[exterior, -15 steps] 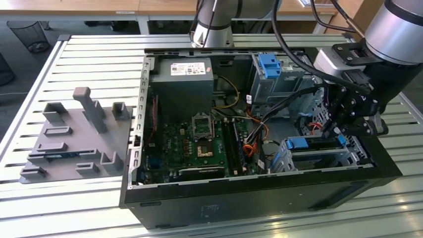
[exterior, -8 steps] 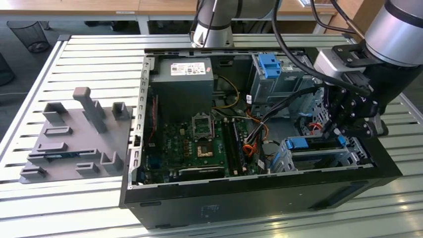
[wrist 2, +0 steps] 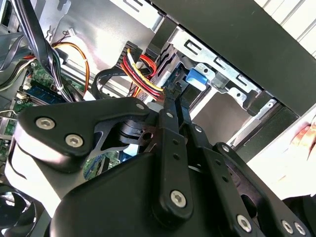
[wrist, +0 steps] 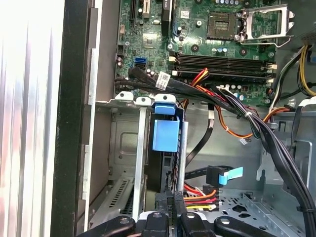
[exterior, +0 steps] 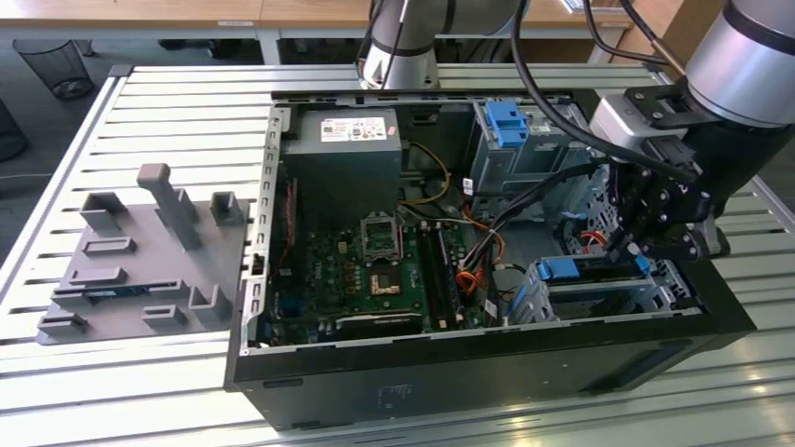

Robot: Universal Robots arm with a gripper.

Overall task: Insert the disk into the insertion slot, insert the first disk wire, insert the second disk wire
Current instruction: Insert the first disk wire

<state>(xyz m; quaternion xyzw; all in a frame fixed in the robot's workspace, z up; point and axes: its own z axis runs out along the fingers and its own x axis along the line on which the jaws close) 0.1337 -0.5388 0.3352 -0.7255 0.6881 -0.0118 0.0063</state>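
A slatted silver metal surface (exterior: 162, 102) carries two things. An open black computer case (exterior: 497, 372) lies on its side, and the end effector (exterior: 631, 253) reaches down into it. A grey fixture plate (exterior: 137, 270) with upright blocks lies flat, well apart from the end effector, just beside the case on its far side.

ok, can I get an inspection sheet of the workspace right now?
Surface: slatted metal table, carrying the open computer case.
Job's things: disk sits in the slot, blue carrier end showing.
Clutter: grey fixture tray on the exterior view's left.
Grippers: gripper at the top of the case, beside the slot.
Cables: red-yellow-black wire bundle and blue-tipped cable beside the slot; whether plugged in, cannot tell.
Surroundings: wire bin and desks behind the table.
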